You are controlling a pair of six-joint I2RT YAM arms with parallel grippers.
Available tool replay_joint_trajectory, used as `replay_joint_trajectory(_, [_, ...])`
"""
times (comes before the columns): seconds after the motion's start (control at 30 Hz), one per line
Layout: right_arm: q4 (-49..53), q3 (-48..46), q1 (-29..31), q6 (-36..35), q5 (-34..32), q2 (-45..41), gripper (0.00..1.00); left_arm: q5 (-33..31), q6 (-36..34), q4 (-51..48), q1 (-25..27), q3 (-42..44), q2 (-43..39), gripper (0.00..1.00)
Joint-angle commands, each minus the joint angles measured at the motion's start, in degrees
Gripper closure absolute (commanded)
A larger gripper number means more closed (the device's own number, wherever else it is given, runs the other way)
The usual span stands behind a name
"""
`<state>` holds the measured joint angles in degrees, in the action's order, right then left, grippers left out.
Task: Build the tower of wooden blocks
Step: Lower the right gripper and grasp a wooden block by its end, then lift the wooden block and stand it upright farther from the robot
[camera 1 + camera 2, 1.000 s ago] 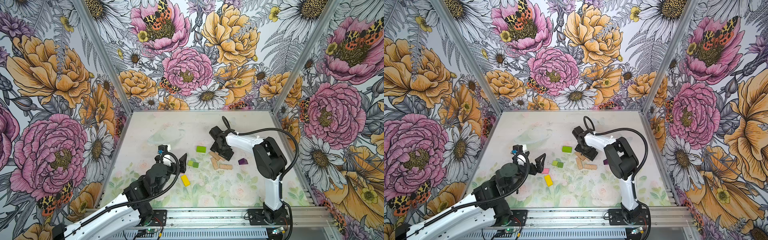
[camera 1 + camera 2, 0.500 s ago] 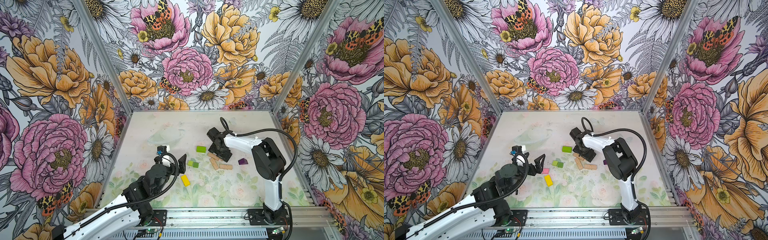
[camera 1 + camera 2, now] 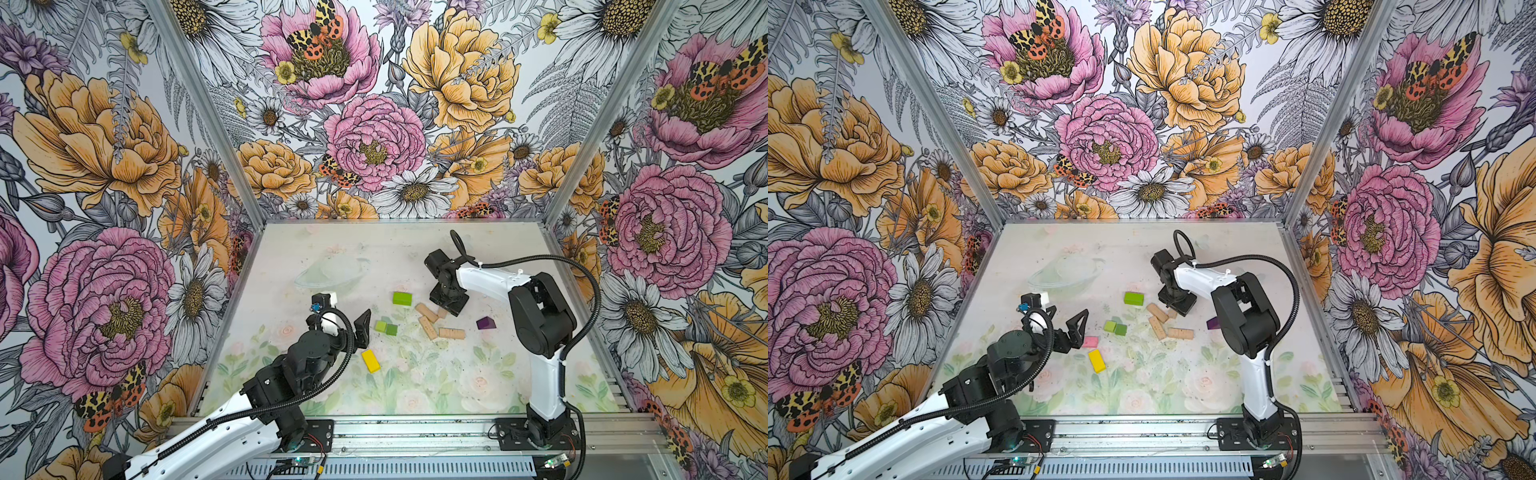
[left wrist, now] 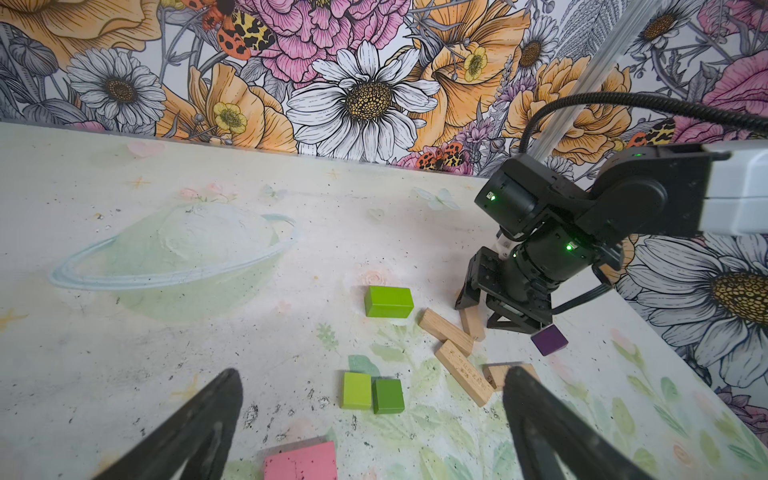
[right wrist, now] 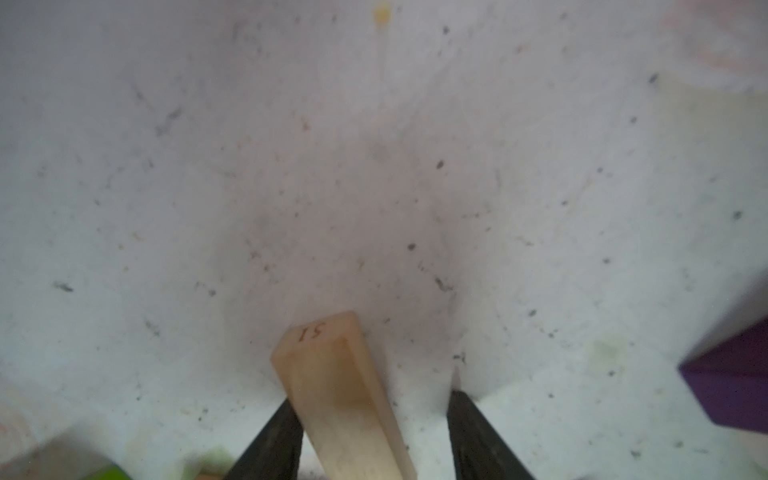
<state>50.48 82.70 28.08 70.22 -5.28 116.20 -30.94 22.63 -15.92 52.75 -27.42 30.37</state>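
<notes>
Right gripper (image 5: 370,432) has dropped over a tan block (image 5: 345,399), fingers narrowed around it, one touching, gap beside the other; left gripper (image 4: 374,424) hovers spread wide, empty.

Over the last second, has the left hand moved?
No. The left hand sits open in the same spot below the planet print in both top views, with the same gap to the cubes.

Lime wooden brick (image 3: 402,298) behind two green wooden cubes (image 3: 386,327), which touch side by side. Tan wooden oblongs (image 3: 428,327) clustered right of them; purple peaked wooden piece (image 3: 485,323) further right. Yellow wooden oblong (image 3: 370,360) nearest front; pink wooden oblong (image 3: 1090,342) just behind it.
</notes>
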Motion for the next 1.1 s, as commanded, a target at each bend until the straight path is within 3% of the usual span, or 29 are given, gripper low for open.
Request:
replay_joint_trajectory(0.0, [-0.2,1.4,-2.4,-3.3,-0.5,0.7,0.43,-2.0,0.8,-1.3,0.2,-0.5,-0.3,0.01])
replay_joint_trajectory(0.23, [-0.2,4.4,-3.6,-7.7,1.7,1.7,0.48,-2.9,2.0,-2.8,0.3,-2.0,0.5,0.01])
replay_joint_trajectory(0.57, [-0.2,0.9,-1.2,-11.2,2.4,-1.8,0.43,-6.1,1.7,-6.6,0.2,-3.8,0.7,0.01])
replay_joint_trajectory(0.8, [-0.2,-0.8,-1.1,-13.2,2.3,-0.7,0.47,-8.4,2.3,-8.8,0.2,-4.5,-1.5,0.01])
replay_joint_trajectory(0.87, [-0.2,-0.1,-1.0,-14.6,2.3,0.0,0.58,-7.9,3.0,-9.0,0.2,-4.3,-1.8,0.01])
replay_joint_trajectory(0.93, [-0.2,1.0,-1.6,-16.9,2.9,1.2,0.79,-7.7,3.6,-9.3,0.2,-4.3,-1.9,0.01])
replay_joint_trajectory(0.97, [-0.1,1.6,-1.8,-18.2,3.5,1.7,0.84,-7.6,3.8,-9.4,0.2,-4.3,-1.9,0.01])
replay_joint_trajectory(1.07, [0.4,3.4,-2.7,-21.6,3.2,2.4,0.85,-7.5,4.3,-9.6,0.2,-4.5,-1.6,0.01])
